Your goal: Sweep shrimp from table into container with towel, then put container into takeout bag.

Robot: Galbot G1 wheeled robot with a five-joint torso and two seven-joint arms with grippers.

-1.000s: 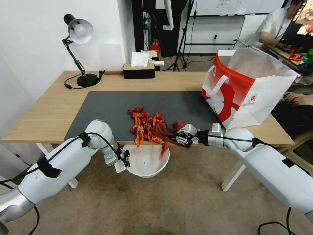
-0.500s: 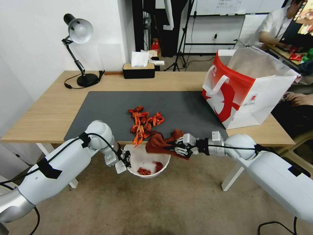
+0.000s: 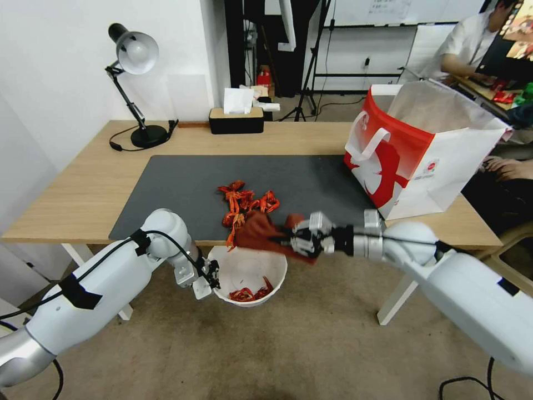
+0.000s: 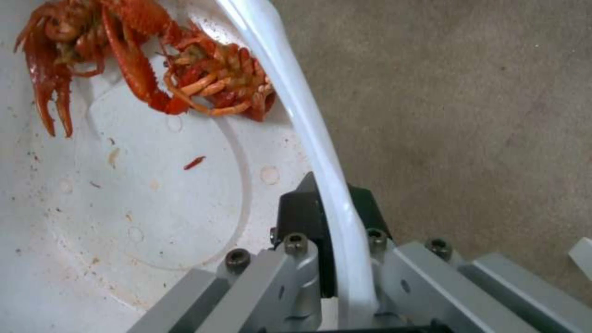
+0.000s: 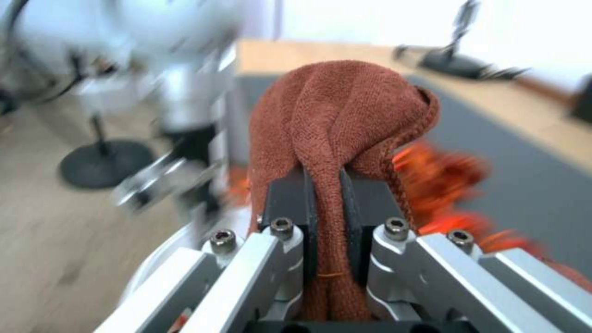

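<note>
towel (image 3: 261, 232) moved back over shrimp (image 3: 244, 203) | right pincer (image 3: 293, 240) clamps it | left pincer (image 3: 210, 276) grips container (image 3: 222, 262) rim

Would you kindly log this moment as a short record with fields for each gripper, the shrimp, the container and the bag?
left gripper: jaws shut on the container's rim, holding it below the table edge
right gripper: jaws shut on the towel, at the table's near edge
shrimp on mat: small pile beside the towel
shrimp in container: a few at the bottom
takeout bag: upright, open, on the table's right end
</note>
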